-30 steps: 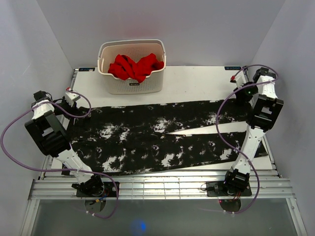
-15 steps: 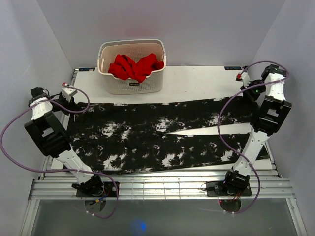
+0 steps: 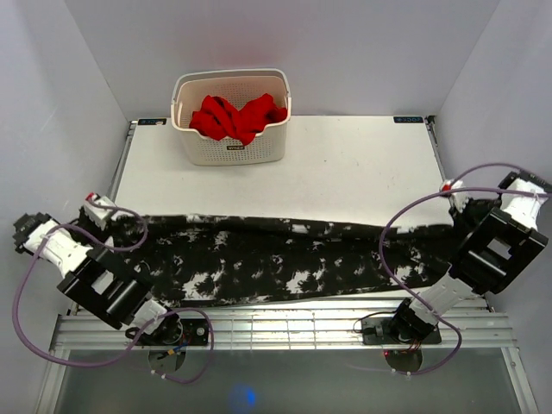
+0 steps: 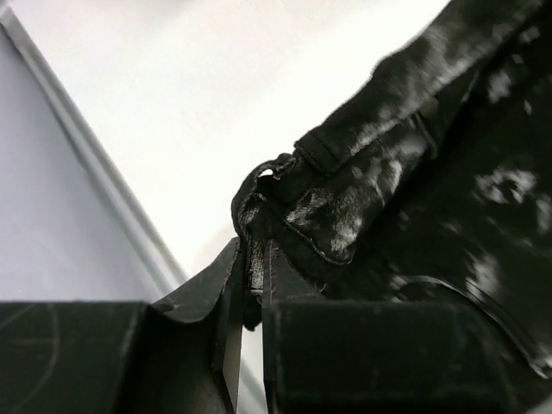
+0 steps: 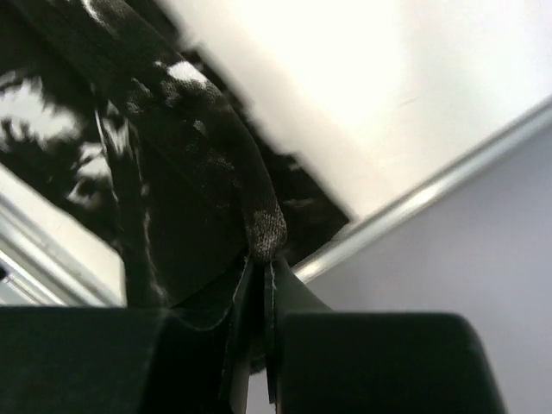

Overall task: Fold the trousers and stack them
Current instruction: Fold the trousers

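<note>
1. Trousers. The trousers (image 3: 259,259) lie stretched across the near half of the table (image 3: 345,164), running from its left edge to its right edge. They form one long, narrow black band with white speckles, with the fabric doubled lengthwise. The near side of the band lies close along the near edge of the table. The far side runs in a shallow curve between the two arms.

2. Left gripper. The left gripper (image 4: 252,285) is at the left edge of the table. Its jaws are closed on a bunched, hemmed corner of the trousers. In the left wrist view the cloth is pinched between the two fingers, with a fold standing up above them.

3. Right gripper. The right gripper (image 5: 261,267) is at the right edge of the table. Its jaws are pressed together on a thin edge of the trousers. The cloth rises from the fingertips as a rolled ridge.

4. Other items. A white basket (image 3: 231,151) stands at the far edge of the table, left of the middle. It holds a red garment (image 3: 237,116). The basket is well apart from the trousers.
</note>
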